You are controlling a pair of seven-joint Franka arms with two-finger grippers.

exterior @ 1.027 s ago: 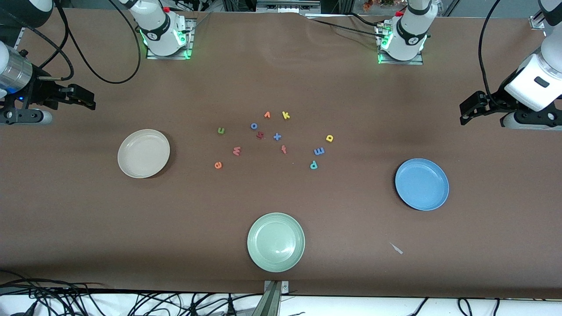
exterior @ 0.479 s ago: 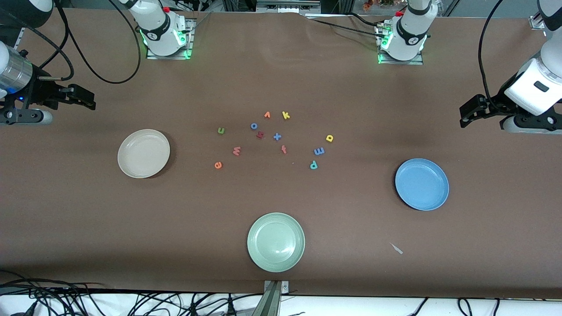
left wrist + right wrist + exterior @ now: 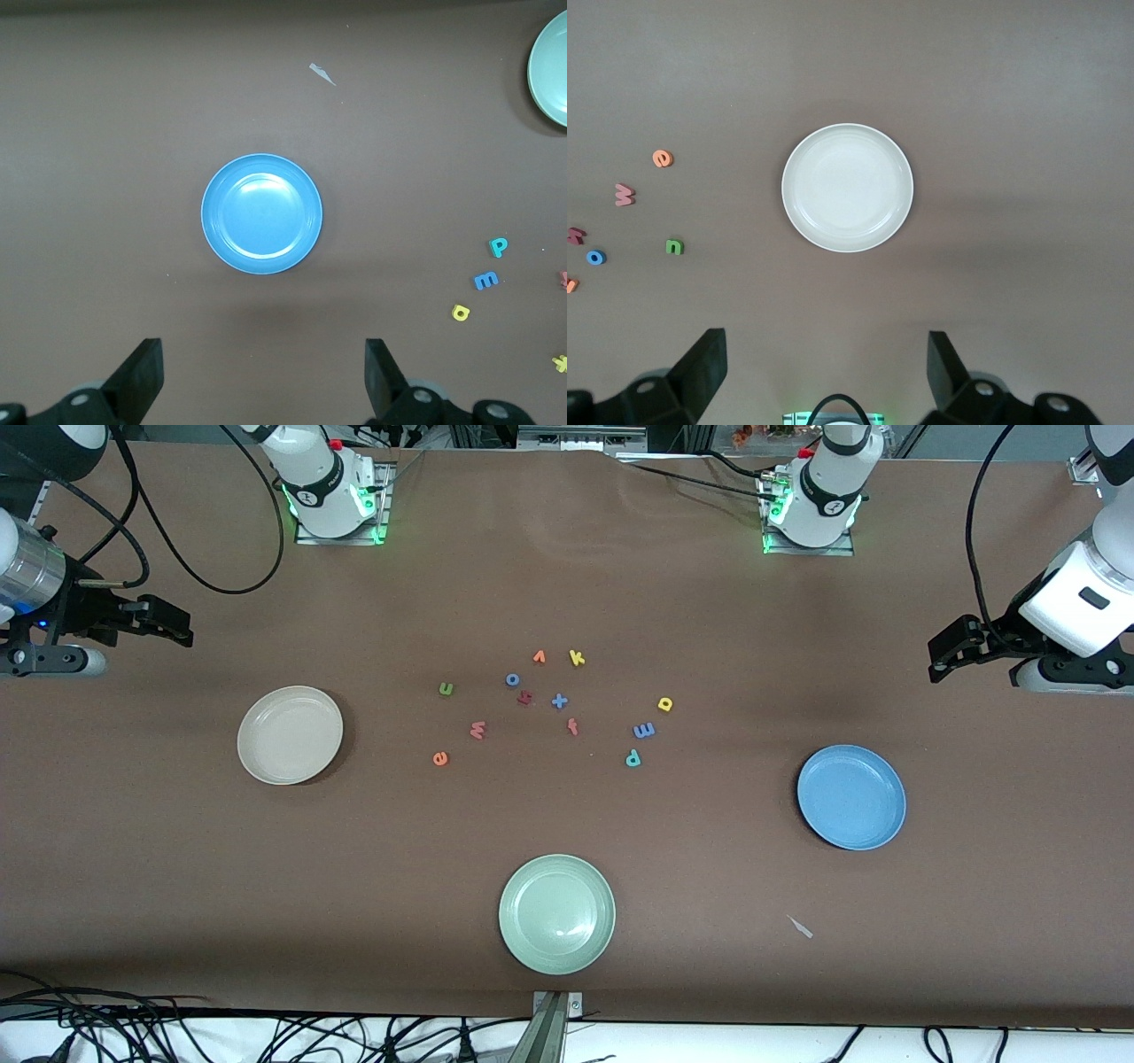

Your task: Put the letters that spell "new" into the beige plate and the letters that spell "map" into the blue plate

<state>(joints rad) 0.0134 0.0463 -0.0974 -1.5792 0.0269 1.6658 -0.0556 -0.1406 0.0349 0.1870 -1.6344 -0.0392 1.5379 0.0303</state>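
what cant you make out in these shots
- Dark-red letter, front view: too small to read.
- Green plate, left wrist view: cut off by the frame edge.
- Right gripper, front view: fingers overlap from the side.
- Pale scrap, front view: too small to identify.

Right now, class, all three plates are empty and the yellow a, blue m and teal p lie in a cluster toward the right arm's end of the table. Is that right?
Not quite. The yellow a, blue m and teal p lie toward the left arm's end of the letters, nearest the blue plate, as the front view shows. The beige plate and green plate are empty too.
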